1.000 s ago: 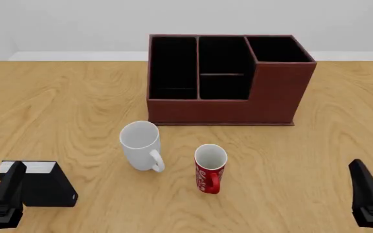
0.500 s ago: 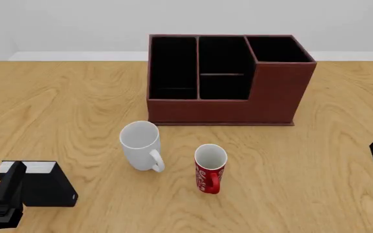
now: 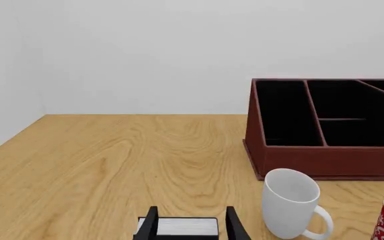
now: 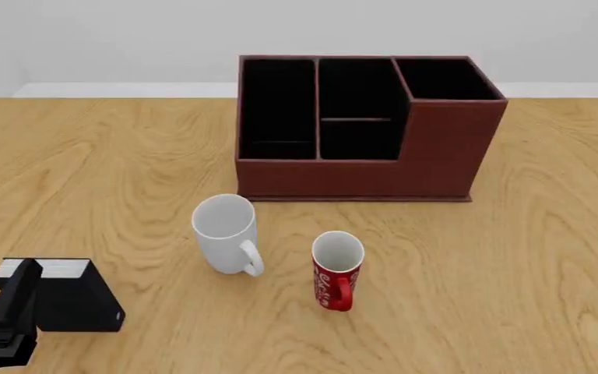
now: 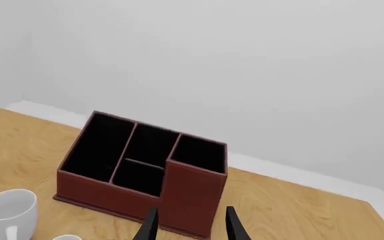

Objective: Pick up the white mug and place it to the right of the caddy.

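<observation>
On the pale wood-grain desk (image 4: pixel 102 171), seen from the front, the left pincer (image 4: pixel 8 312) sits nearest, at the lower left edge. Its dark fingers are spread and pinch nothing, and the small black box with a white top (image 4: pixel 65 294) lies between them or just beyond their tips. I cannot tell whether they touch it.

From that pincer the plain glossy white mug (image 4: pixel 225 232) lies toward two o'clock, upright, mouth up, its loop handle turned toward the near edge at about five o'clock. Just beside it at four o'clock, apart from it, stands the red mug with white lettering (image 4: pixel 336 269).

Further back, at about one o'clock from the white mug, stands the large dark red-brown rectangular caddy (image 4: pixel 367 128). Its long axis runs left to right and its taller section is at the right end.

The right pincer (image 5: pixel 190 225) shows in its own wrist view with fingers spread and empty, raised and looking down on the caddy. In the front view only a dark sliver shows at the right edge.

I judge the left arm nearer the white mug. The bare desk at the caddy's three o'clock is the goal.
</observation>
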